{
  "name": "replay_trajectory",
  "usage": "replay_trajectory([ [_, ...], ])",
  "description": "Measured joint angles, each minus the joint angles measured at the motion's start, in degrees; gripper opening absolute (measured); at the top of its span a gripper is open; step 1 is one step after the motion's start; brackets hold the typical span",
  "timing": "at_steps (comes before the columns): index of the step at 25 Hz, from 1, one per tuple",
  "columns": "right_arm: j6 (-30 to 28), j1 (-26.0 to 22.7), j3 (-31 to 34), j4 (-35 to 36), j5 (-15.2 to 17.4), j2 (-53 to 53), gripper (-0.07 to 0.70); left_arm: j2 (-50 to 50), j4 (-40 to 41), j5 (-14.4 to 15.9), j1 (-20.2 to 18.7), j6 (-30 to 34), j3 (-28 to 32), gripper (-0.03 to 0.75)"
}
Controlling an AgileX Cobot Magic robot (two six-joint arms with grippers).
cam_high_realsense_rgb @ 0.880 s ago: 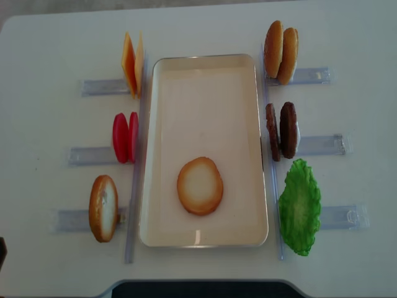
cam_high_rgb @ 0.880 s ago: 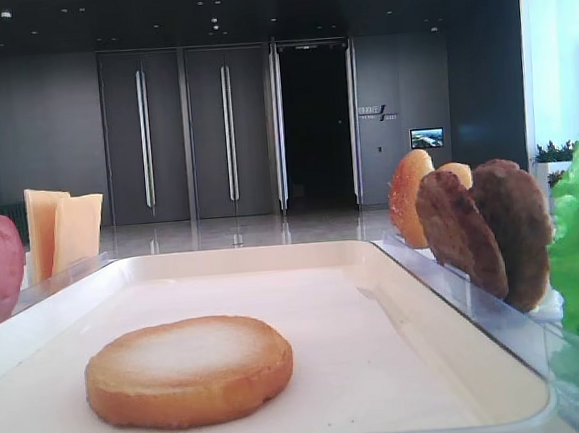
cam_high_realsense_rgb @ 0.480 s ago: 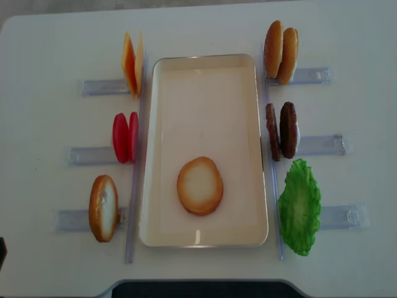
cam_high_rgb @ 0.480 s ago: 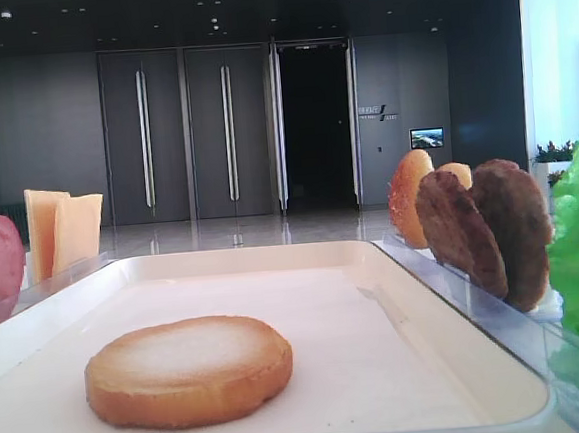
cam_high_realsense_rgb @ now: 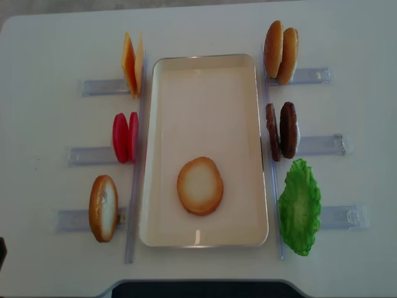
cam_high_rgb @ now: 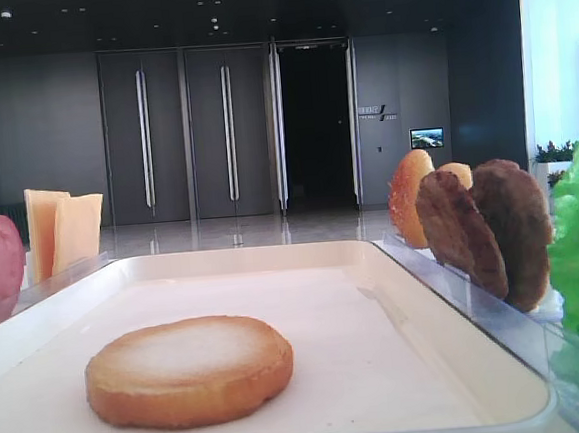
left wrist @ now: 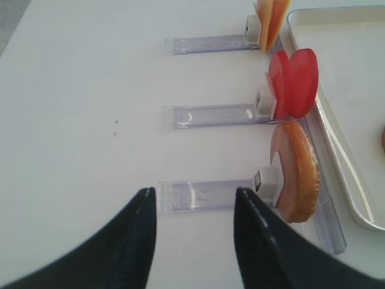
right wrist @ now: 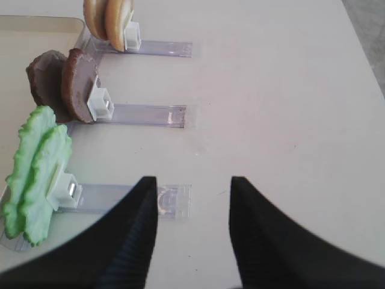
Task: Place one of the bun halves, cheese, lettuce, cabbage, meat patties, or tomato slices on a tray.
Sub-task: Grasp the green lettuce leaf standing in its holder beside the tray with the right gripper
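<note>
With one bun half [cam_high_realsense_rgb: 200, 185] already flat on the tray [cam_high_realsense_rgb: 205, 61], I judge lettuce [right wrist: 35, 171] next — upright in its holder, forward-left of the right gripper [right wrist: 192, 232], jaws apart and empty — left gripper [left wrist: 194, 238] likewise apart.

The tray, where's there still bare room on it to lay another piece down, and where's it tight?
The tray is bare across its whole far stretch, from the bun half lying on it up to the far rim, between the cheese side and the meat patties side. It is tightest at the near end, around that bun.
</note>
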Motion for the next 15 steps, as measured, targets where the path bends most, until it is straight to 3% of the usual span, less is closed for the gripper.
replay_trajectory([
  [9, 2.79, 0.00, -0.10, 0.22, 0.35, 0.00, 0.305, 0.00, 0.00, 0.00, 0.00, 0.00, 0.00, 0.327],
  [15, 4.31, 0.00, -4.73, 0.58, 4.80, 8.69, 0.305, 0.00, 0.00, 0.00, 0.00, 0.00, 0.00, 0.327],
])
